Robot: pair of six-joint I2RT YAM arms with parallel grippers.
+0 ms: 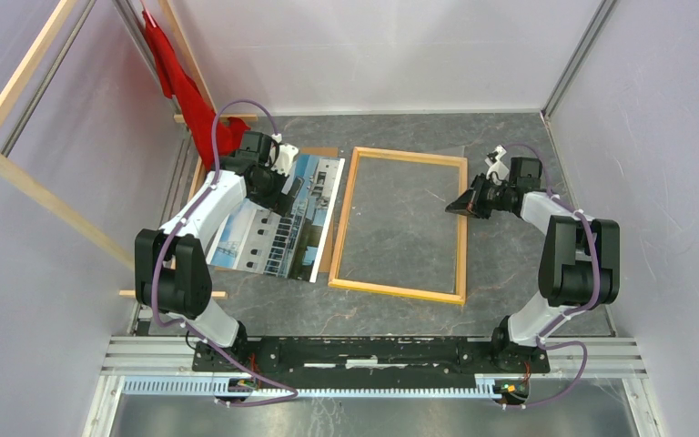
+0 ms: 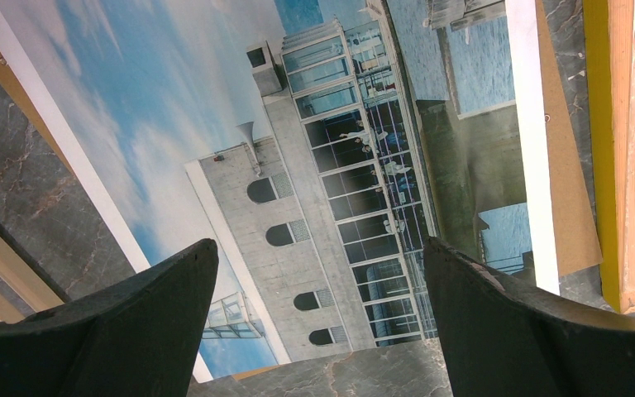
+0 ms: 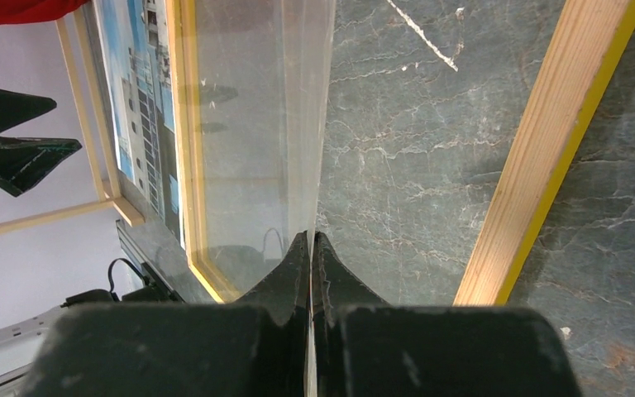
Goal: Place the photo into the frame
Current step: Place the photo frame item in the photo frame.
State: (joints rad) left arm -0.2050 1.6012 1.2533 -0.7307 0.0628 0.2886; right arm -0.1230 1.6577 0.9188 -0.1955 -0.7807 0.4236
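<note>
Photo (image 1: 268, 238): recorded lying picture-up on the brown backing board (image 2: 566, 207), just left of the frame (image 1: 396, 291), which was laid wood-back-up. Left gripper (image 2: 321, 248) was held spread wide above the print, grasping nothing. Right gripper (image 3: 310, 240) was clenched on the clear sheet (image 3: 248, 124) over the frame. Step judged: sheet placement. The print would next need to be pinched at an edge.

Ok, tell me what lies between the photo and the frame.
A strip of the brown backing board, showing past the photo edge, then a narrow band of bare marble tabletop before the frame. The left wrist view shows it clearly.
</note>
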